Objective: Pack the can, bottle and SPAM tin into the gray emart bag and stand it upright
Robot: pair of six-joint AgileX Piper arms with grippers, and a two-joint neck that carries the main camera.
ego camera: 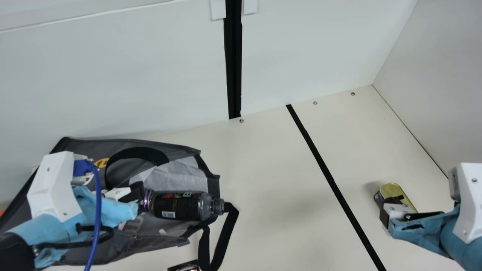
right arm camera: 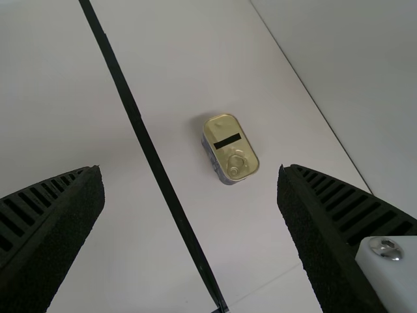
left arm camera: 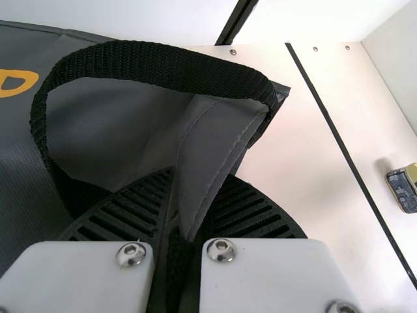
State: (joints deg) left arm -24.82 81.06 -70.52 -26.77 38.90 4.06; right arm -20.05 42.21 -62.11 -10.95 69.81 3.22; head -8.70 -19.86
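Observation:
My left gripper (ego camera: 138,195) is over the open gray emart bag (ego camera: 150,145), which lies on its side. In the left wrist view, my left gripper (left arm camera: 197,186) is shut on a fold of the bag's rim (left arm camera: 212,147), below a black handle loop. The dark bottle (ego camera: 177,205) lies at the bag's mouth, its capped neck pointing right past the rim. Apart from it, my right gripper (ego camera: 392,206) hangs near the SPAM tin (ego camera: 396,192). The right wrist view has my right gripper (right arm camera: 190,173) wide open, the gold-lidded tin (right arm camera: 230,149) beyond its fingers, untouched.
A dark printed item (ego camera: 184,266), cut off by the main view's bottom edge, lies near a hanging bag strap (ego camera: 222,241). A black tape line (ego camera: 327,173) crosses the table between bag and tin. White walls (ego camera: 308,49) stand behind and at the right.

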